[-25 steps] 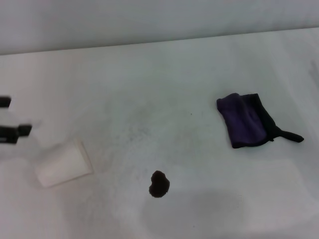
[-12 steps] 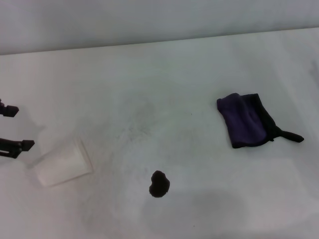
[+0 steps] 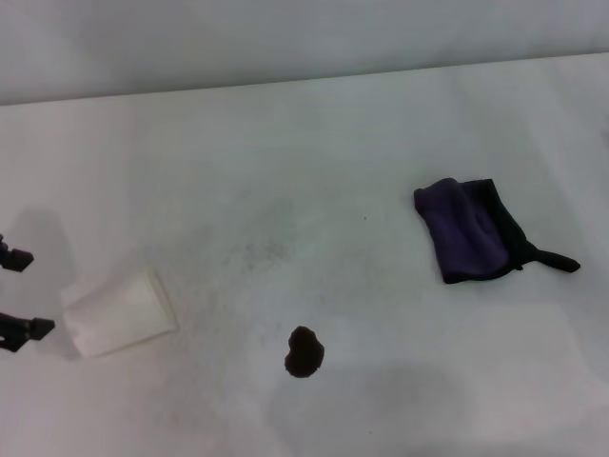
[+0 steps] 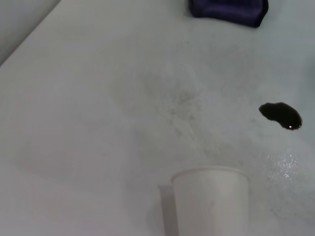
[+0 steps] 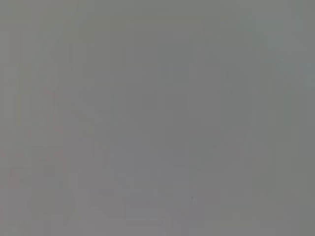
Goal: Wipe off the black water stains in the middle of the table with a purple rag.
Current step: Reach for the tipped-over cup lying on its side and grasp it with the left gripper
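White matte worktop (image 3: 314, 143) fills the head view, with faint grey speckled smudges near its middle. Far edge meets a pale wall.

Rag (image 3: 471, 231): dark purple cloth, folded, black edging, thin black loop trailing off toward the robot's right. Lies flat on the right side of the worktop, well apart from everything else. A corner of it also shows in the left wrist view (image 4: 229, 10).

Cup (image 3: 119, 311): white paper, tipped on its side on the left of the worktop, mouth toward the centre. In the left wrist view (image 4: 210, 201) it sits close before the camera.

Stain (image 3: 303, 351): small dark brown-black blob, lobed edge, near side of the worktop, between cup and rag but closer to the cup. Glossy in the left wrist view (image 4: 280, 114).

Left pincer (image 3: 15, 293): at the left edge of the head view, just beside the cup, two dark fingertips spread apart, holding nothing.

Right pincer: not seen; right wrist view is plain grey.
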Tool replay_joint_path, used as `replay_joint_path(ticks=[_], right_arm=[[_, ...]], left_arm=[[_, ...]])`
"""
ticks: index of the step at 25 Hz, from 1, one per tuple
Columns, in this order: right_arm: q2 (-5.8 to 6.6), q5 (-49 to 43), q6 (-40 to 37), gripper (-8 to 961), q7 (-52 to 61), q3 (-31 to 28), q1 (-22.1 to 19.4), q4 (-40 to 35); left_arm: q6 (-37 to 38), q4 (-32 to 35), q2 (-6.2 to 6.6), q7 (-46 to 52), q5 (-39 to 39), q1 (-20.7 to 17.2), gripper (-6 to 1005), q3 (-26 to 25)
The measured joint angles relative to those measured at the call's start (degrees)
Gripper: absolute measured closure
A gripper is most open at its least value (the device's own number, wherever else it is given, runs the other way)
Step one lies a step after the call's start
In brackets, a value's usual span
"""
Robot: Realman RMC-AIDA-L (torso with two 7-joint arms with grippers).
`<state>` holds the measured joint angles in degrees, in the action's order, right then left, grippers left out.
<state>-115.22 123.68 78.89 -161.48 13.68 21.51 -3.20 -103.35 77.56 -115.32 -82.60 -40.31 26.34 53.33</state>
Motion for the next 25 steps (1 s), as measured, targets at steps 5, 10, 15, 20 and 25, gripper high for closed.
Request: replay_joint_path(ticks=[5,10,15,20,25], right_arm=[[0.0,0.0,0.5,84,0.0,0.0,0.0,0.9],[0.0,0.0,1.9,84,-0.6,0.0,0.0,1.7],[0.0,0.0,2.9,85,-1.5,0.0,-0.1,2.3],[0.01,0.0,3.9,85,-1.5,-1.7,-0.1,2.5],[0.0,-0.1,4.0,85,-1.5,-1.6,0.0,2.3]], left_arm=[[2.1,-1.5,-0.42,-1.4,0.4,-0.3,125,1.2],[6.1,-3.8,-1.13,-3.9,0.5,-0.6,130,1.3],[7.9,-8.1,-1.45,-5.9,0.2,-0.2,135,1.4],[8.8,-8.8,-2.28,-6.9,0.3,0.0,140,1.4],[10.2,-9.5,-2.89,-7.7,0.2,0.1,146,2.5]])
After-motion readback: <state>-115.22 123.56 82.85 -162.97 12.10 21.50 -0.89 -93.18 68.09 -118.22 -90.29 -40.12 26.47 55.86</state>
